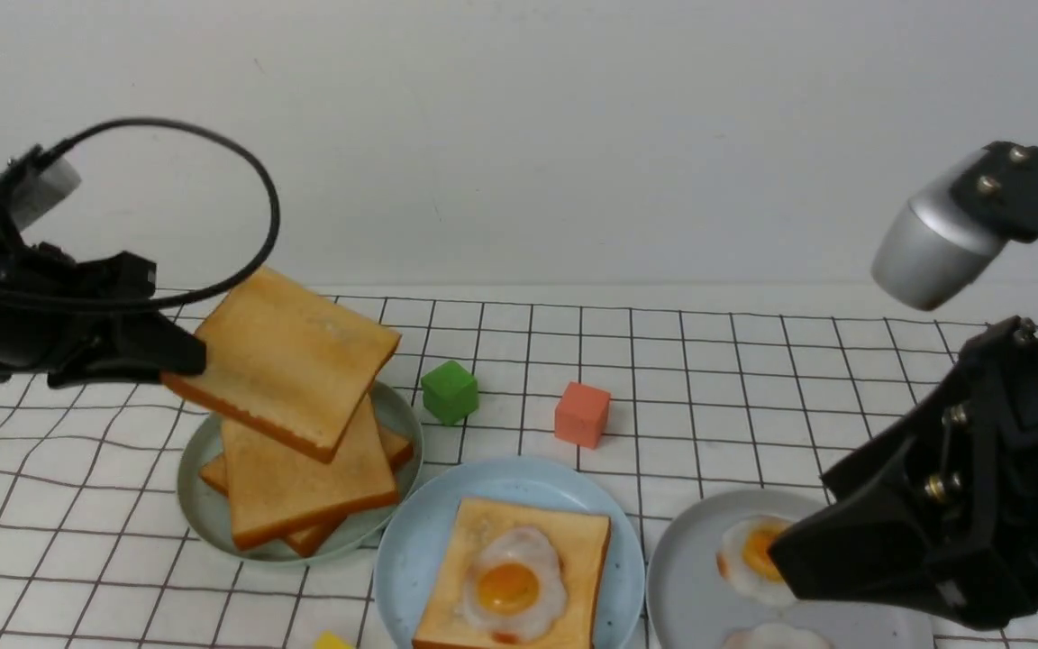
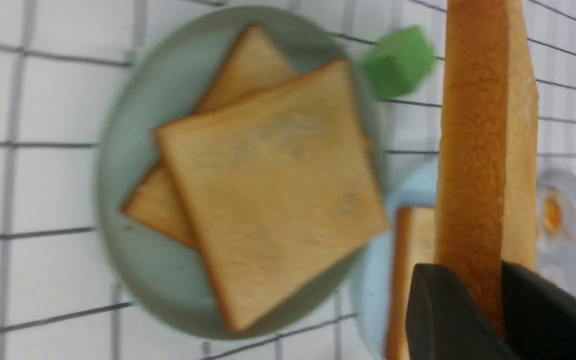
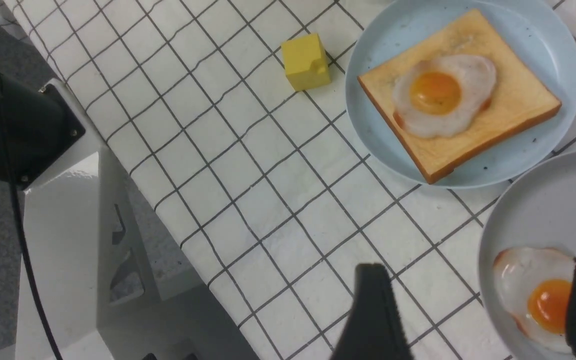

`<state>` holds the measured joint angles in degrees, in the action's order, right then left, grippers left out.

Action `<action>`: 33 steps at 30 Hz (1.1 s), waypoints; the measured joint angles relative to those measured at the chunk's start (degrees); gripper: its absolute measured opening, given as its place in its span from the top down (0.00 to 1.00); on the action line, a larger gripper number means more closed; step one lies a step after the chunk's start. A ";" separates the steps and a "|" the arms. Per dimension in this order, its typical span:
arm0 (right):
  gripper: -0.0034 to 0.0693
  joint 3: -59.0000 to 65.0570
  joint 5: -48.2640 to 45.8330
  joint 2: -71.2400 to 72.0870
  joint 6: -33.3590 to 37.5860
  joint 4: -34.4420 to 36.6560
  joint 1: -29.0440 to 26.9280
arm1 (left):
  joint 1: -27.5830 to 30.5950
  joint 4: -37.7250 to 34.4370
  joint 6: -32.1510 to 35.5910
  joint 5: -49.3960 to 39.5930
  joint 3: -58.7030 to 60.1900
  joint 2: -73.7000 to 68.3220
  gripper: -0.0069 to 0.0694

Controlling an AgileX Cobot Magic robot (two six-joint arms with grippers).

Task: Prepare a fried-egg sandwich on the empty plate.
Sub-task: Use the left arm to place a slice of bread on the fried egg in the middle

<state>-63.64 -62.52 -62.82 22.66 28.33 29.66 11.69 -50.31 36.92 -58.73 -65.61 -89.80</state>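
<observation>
Front view | slice (image 1: 289,361) clamped in left gripper (image 1: 178,362), tilted above pile (image 1: 303,487) on green plate (image 1: 199,505) | right gripper (image 3: 478,300) spread apart over grey plate (image 1: 690,595) | blue plate (image 1: 411,550), toast (image 1: 573,541) and egg (image 1: 512,581) on it, seen at near edge of table (image 1: 753,406)

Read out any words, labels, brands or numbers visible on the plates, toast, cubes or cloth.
No readable text in any view.
Round pale blue speckled plate: dark speckles only, no lettering.
Green cube, orange cube, yellow cube: blank faces.
Square golden toast slice in the left gripper: unmarked.
White cloth with black grid: lines only.
</observation>
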 joint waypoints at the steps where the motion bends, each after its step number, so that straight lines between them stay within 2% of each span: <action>1: 0.27 0.00 0.00 0.05 0.00 -0.16 0.00 | -0.88 -1.47 3.08 -2.10 0.55 0.89 0.75; 3: 0.27 0.00 0.11 0.05 0.07 -0.47 0.00 | -4.12 -5.26 8.81 -5.05 2.65 1.83 0.75; 6: 0.27 0.00 0.11 0.05 0.12 -0.88 0.00 | -9.33 -9.58 11.48 -4.11 6.80 0.87 0.75; 9: 0.27 0.00 0.11 0.05 0.12 -0.99 0.00 | -14.01 -15.89 11.07 1.79 12.14 -0.35 0.75; 15: 0.27 0.00 0.15 0.05 0.07 -1.91 0.00 | -24.47 -35.37 17.99 18.10 24.83 2.45 0.75; 16: 0.27 0.00 0.15 0.05 0.07 -1.98 0.00 | -24.74 -35.90 18.53 19.06 25.50 2.51 0.75; 19: 0.27 0.00 0.28 0.05 0.07 -2.18 0.00 | -27.11 -43.43 23.46 24.68 29.61 2.58 0.75; 24: 0.27 0.00 1.76 0.05 0.07 -2.46 0.00 | -27.22 -46.84 29.18 27.96 30.77 2.58 0.75; 33: 0.27 0.00 3.87 0.05 0.07 -2.57 0.00 | -27.22 -47.32 27.95 30.26 33.14 2.58 0.75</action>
<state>-63.64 -58.65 -62.77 22.73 25.77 29.66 -15.52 -97.63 64.88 -28.47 -32.47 -87.22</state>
